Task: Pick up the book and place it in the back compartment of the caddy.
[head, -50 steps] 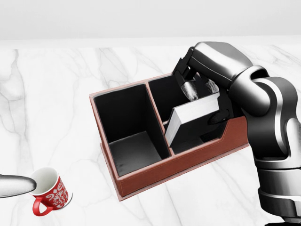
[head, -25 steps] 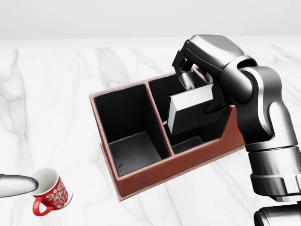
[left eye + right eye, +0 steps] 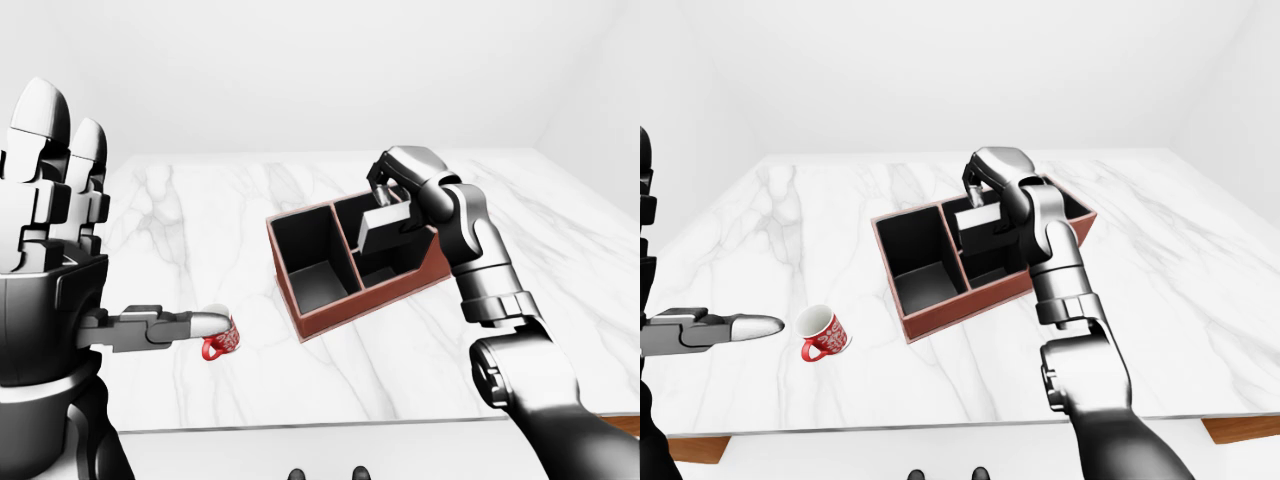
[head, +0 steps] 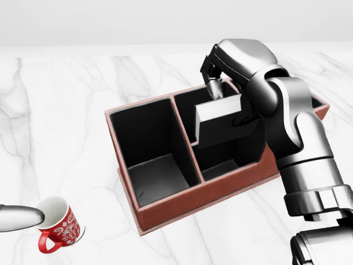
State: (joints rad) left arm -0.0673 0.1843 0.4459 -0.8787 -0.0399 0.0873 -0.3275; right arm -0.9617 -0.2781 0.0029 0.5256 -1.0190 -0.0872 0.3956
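While white marble counter (image 4: 66, 110) fills the head view, red-brown caddy (image 4: 165, 212) at centre, right robot hand (image 4: 220, 91) gripping tilted grey book (image 4: 218, 124) over its right compartment, left robot hand (image 3: 50, 200) fingers straight and together, red mug (image 4: 58, 226) lower left

The right arm rises from the bottom right of the head view, bends at the elbow and reaches toward the upper left, its wrist curled downward. The right hand (image 4: 220, 83) hangs over the caddy (image 4: 165, 212), above the compartment farther from the mug (image 4: 58, 226), with its fingers (image 4: 216, 88) closed on the top edge of the book (image 4: 218, 118), which is tilted. The left hand (image 3: 45, 190) is raised upright at the left of the left-eye view, palm side hidden, fingers straight and together, holding nothing. One finger (image 3: 160, 325) juts sideways toward the mug.
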